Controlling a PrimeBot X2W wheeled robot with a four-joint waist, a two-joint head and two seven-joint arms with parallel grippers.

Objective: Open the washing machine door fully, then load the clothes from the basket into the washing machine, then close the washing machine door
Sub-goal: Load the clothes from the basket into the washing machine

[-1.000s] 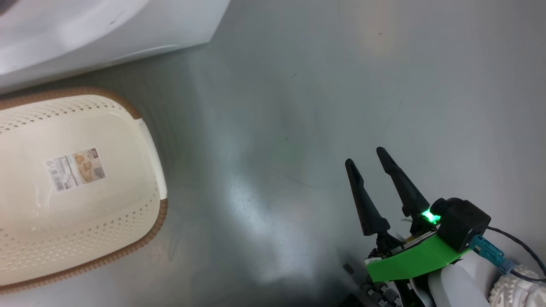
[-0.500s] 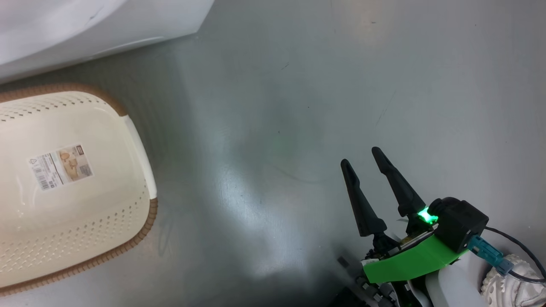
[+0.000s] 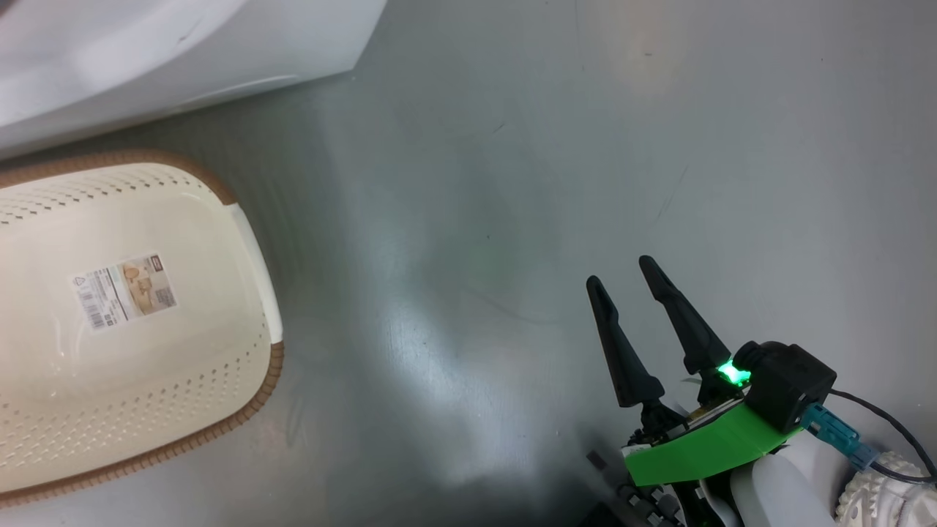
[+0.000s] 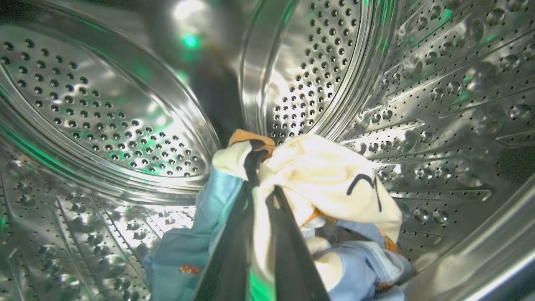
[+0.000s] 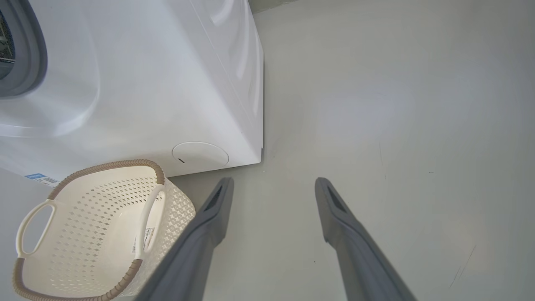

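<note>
Steel drum (image 4: 125, 117) behind — left claw (image 4: 262, 188) pinches clothes (image 4: 326, 175).

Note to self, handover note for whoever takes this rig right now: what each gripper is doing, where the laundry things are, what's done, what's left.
Grippers: left gripper is shut on the clothes, deep inside the steel drum. The right gripper is open and empty above the grey floor.
Things: the basket sits on the floor beside the washing machine, with nothing in it but its label sticker.
Done: the clothes are out of the basket and inside the drum.
Left: release the clothes, draw the left arm out, close the washing machine door.
</note>
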